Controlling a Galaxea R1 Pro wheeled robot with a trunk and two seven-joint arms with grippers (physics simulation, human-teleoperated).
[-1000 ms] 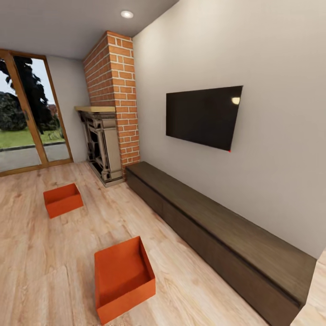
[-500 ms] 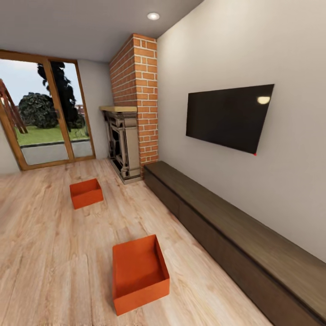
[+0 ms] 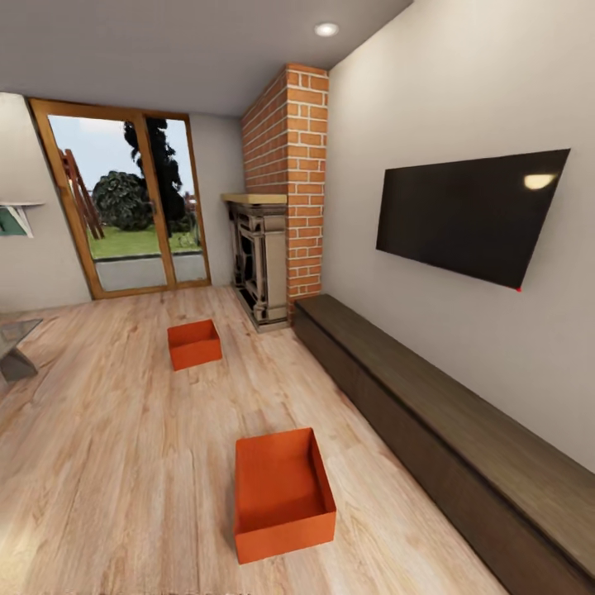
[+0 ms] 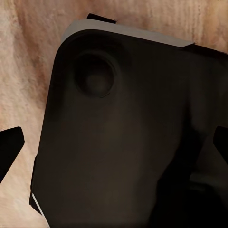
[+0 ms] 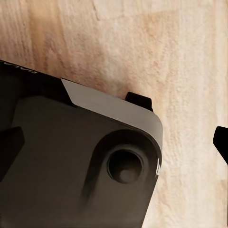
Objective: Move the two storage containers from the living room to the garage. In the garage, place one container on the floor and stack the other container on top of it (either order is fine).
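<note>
While I watched through the head camera, I saw the living room: a near bin (image 3: 283, 493) sat on the plank floor (image 3: 107, 446), low in the view and a little right of centre, open side up and nothing in it. A far bin (image 3: 194, 344) lay on the same floor, well apart from the first, further back and to the left, not far from the fireplace (image 3: 263, 263). Behind the fireplace rose a brick chimney (image 3: 297, 165), and left of it stood wood-framed glass doors (image 3: 132, 207) with grass and trees outside. Along the right wall ran a long dark cabinet (image 3: 430, 421), its far end just beside the fireplace, with a black TV (image 3: 467, 215) mounted on the wall above it. A grey table corner (image 3: 12, 347) showed at the left edge. From the left wrist camera I saw a dark rounded body of the robot (image 4: 128, 137) over pale wood planks, with dark finger tips (image 4: 9, 147) at the side edges of the frame; I could not tell how far the jaws were apart, and I saw nothing between them. From the right wrist camera I saw a similar dark body (image 5: 76, 161) above the planks (image 5: 180, 71), with one dark finger tip (image 5: 222, 140) at the edge; there too I could not tell the jaws' state.
</note>
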